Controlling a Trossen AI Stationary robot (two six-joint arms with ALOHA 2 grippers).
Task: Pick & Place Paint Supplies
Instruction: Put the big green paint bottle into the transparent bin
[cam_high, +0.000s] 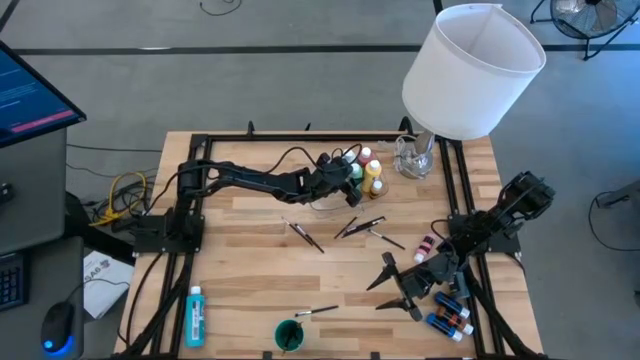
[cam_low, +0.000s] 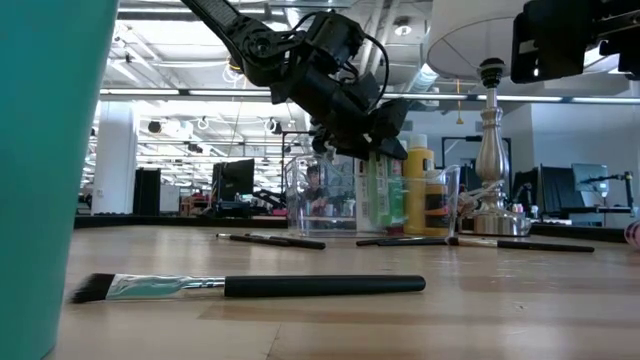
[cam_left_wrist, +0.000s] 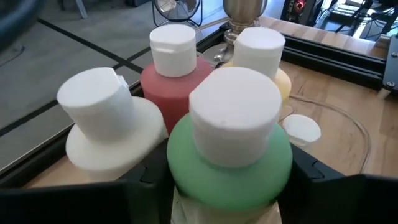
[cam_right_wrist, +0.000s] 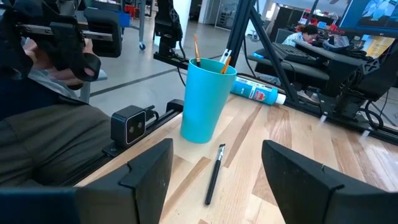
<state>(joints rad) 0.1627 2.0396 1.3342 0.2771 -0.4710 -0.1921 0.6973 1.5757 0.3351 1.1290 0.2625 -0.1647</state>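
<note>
— Left gripper (cam_high: 345, 178): where?
— Reached to the far side of the table, over the clear tray (cam_low: 295, 195). Sat around the green paint bottle (cam_left_wrist: 230, 162), white cap up. Clamped or let go, could not tell.
— And beside that bottle?
— Stood packed together in the tray: a red bottle (cam_left_wrist: 171, 81), a white one (cam_left_wrist: 106, 137), a yellow one (cam_left_wrist: 281, 82) behind.
— Right gripper (cam_high: 385, 290)?
— Hung low over the near right of the table, fingers (cam_right_wrist: 146, 168) spread wide, nothing between them. Faced a teal cup (cam_right_wrist: 205, 99) holding brushes, with one dark-handled brush (cam_right_wrist: 214, 171) flat on the wood before it.
— Elsewhere?
— Lay scattered mid-table, more thin brushes (cam_high: 305, 237). Rested on its side past the cup, a blue bottle (cam_right_wrist: 255, 92).
</note>
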